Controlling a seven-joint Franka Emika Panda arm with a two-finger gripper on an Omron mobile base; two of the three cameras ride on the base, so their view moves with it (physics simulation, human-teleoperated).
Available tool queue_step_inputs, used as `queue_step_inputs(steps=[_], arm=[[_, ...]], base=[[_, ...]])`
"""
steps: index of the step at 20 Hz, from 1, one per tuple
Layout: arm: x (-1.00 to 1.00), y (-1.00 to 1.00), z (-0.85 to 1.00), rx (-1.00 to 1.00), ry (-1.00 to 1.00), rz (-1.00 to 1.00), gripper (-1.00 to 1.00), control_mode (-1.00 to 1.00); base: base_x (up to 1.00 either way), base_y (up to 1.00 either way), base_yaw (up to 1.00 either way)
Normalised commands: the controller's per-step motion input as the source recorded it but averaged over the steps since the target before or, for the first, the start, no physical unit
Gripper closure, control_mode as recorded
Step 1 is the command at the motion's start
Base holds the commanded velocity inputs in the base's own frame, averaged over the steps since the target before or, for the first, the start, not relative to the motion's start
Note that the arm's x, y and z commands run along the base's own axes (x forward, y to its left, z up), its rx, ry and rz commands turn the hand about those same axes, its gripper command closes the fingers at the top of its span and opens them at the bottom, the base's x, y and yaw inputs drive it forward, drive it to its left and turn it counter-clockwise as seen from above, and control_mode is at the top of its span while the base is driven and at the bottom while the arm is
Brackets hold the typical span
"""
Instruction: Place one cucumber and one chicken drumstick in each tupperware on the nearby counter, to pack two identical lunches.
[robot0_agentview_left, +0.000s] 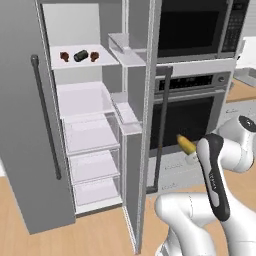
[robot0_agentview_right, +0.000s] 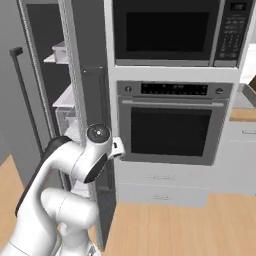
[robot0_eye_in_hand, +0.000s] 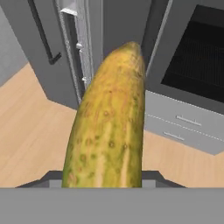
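Note:
A yellow-green cucumber (robot0_eye_in_hand: 109, 127) runs up the middle of the hand view, held lengthwise in my gripper (robot0_agentview_left: 191, 156); its tip (robot0_agentview_left: 185, 144) pokes out in front of the oven. The fingers show on either side of its base. On the top shelf of the open fridge (robot0_agentview_left: 82, 62) lie two brown chicken drumsticks (robot0_agentview_left: 64, 56) (robot0_agentview_left: 94, 55) with a dark cucumber (robot0_agentview_left: 80, 55) between them. A strip of light-brown counter (robot0_agentview_right: 242, 115) shows at the far right, with another patch of the counter (robot0_agentview_left: 240, 92) beside the oven. A tupperware is partly in sight on the counter at the far right.
The open fridge door (robot0_agentview_left: 142, 150) stands edge-on just left of my hand, its long handle (robot0_agentview_left: 160, 130) close by. A wall oven (robot0_agentview_right: 172, 130) and a microwave (robot0_agentview_right: 165, 30) face me. Drawers (robot0_agentview_right: 162, 177) sit below the oven, above the pale wooden floor (robot0_agentview_right: 165, 225).

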Motion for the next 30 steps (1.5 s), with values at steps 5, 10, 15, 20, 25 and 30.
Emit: queue_step_inputs(steps=[5,10,15,20,25,30], arm=[[0.0,0.0,0.0,0.0,0.0,0.0,1.0,1.0],[0.0,0.0,0.0,0.0,0.0,0.0,1.0,1.0],[0.0,0.0,0.0,0.0,0.0,0.0,1.0,1.0],[0.0,0.0,0.0,0.0,0.0,0.0,1.0,1.0],[0.0,0.0,0.0,0.0,0.0,0.0,1.0,1.0],[0.0,0.0,0.0,0.0,0.0,0.0,1.0,1.0]], base=[[0.19,-1.0,-0.17],[0.75,-1.0,-0.04],[1.0,-1.0,0.0],[1.0,-1.0,0.0],[1.0,-1.0,0.02],[0.98,-1.0,0.08]])
